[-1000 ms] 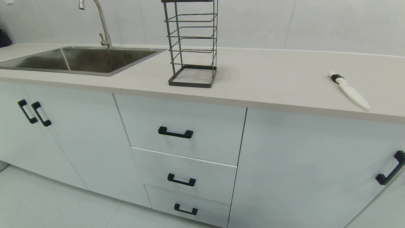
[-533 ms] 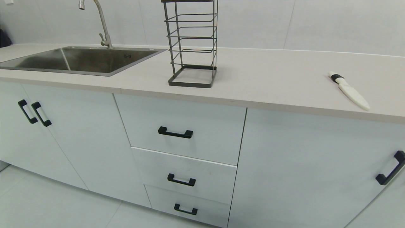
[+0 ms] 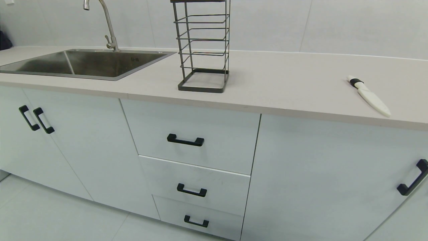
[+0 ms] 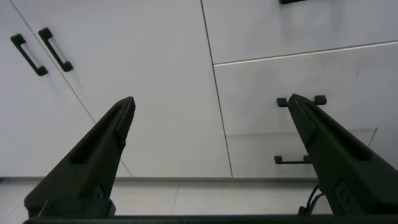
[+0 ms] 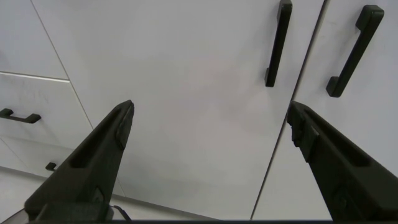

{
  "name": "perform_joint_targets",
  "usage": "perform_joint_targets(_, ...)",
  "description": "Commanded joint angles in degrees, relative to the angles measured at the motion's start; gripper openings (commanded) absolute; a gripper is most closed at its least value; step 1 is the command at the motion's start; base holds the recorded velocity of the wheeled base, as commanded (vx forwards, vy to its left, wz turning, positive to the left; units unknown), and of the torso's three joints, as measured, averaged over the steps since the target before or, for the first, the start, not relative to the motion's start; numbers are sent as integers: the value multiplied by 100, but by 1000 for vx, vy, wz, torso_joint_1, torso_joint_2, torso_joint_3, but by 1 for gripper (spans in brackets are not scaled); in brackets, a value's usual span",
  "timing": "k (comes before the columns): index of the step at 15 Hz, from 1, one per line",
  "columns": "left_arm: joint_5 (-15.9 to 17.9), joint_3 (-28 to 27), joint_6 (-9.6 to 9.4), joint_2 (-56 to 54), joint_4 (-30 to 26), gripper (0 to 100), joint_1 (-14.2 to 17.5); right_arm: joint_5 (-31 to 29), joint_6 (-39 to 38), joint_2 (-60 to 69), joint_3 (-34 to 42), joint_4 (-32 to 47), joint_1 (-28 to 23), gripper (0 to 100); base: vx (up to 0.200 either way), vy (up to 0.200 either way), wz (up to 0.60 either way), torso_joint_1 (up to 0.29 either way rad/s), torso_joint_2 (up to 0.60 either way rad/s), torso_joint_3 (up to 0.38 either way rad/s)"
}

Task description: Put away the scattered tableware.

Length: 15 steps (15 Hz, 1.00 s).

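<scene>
Lying flat on the desk (image 3: 284,80), a white knife (image 3: 367,95) with a black band sits far to the robot's right, close to the front edge and angled toward it. A tall wire rack (image 3: 203,47) stands well apart from it, near the sink (image 3: 117,79).

Left claw (image 4: 211,101): jaws spread wide, nothing between them, facing the cabinet front with a drawer handle (image 4: 301,101) ahead. Right claw (image 5: 211,106): jaws likewise apart and empty, facing a pair of door handles (image 5: 277,43).

Judged step: nothing is picked up yet; the knife is the piece to collect.

Risks:
- Both claws appear to be held above desk height before the cabinet fronts. A straight move down could catch a finger on a handle or the desk's lip.
- The knife is thin and lies flat, so the fingers may scrape the desk and skid it rather than close on it.
- A nudge toward the front edge could send it to the floor.
- The rack looks light and narrow; a bump while lowering the knife in could tip it.
</scene>
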<state>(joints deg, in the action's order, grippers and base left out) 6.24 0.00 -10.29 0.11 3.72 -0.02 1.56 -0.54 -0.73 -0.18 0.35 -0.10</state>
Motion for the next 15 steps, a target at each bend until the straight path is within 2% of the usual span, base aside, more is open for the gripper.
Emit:
perform_joint_targets(1,-18,0,88,-11,15,100,2,2,1,-6,1,0,1,100,0,0,0,0,0,0)
perform_joint_targets(3,-62,0,537,-11,41,100,2,2,1,-6,1,0,1,100,0,0,0,0,0,0)
perform_joint_targets(4,-53,0,915,-11,41,100,2,2,1,-6,1,0,1,100,0,0,0,0,0,0)
perform_joint_targets(5,-62,0,1161,-11,41,100,2,2,1,-15,1,0,1,100,0,0,0,0,0,0)
perform_joint_targets(6,-62,0,1143,-11,41,100,2,2,-8,-6,1,0,1,100,0,0,0,0,0,0)
perform_joint_targets(7,-62,0,941,-11,32,100,2,2,1,-6,1,9,1,100,0,0,0,0,0,0)
perform_joint_targets(8,-70,0,616,-11,50,100,2,2,1,-6,1,9,1,100,0,0,-600,-2,2,7)
perform_joint_targets(9,-62,0,378,-11,76,100,2,2,1,-6,1,0,1,100,0,0,-600,2,2,-2)
perform_joint_targets(10,-62,0,273,-11,217,100,2,2,1,-6,1,9,1,100,0,0,-600,-2,7,-2)
perform_joint_targets(11,-70,0,299,-11,1175,100,2,2,1,-6,1,0,1,100,0,0,0,0,0,0)
perform_joint_targets(12,-70,0,370,-11,1245,100,2,2,1,-6,1,0,1,100,0,0,0,0,0,0)
perform_joint_targets(13,-70,0,422,-11,1034,100,2,2,1,-6,1,0,1,100,0,0,0,0,0,0)
perform_joint_targets(14,-70,0,422,-11,252,100,2,2,1,-6,1,0,1,100,0,0,0,0,0,0)
perform_joint_targets(15,-62,0,589,-11,-11,100,2,2,1,-6,1,0,1,100,0,0,0,0,0,0)
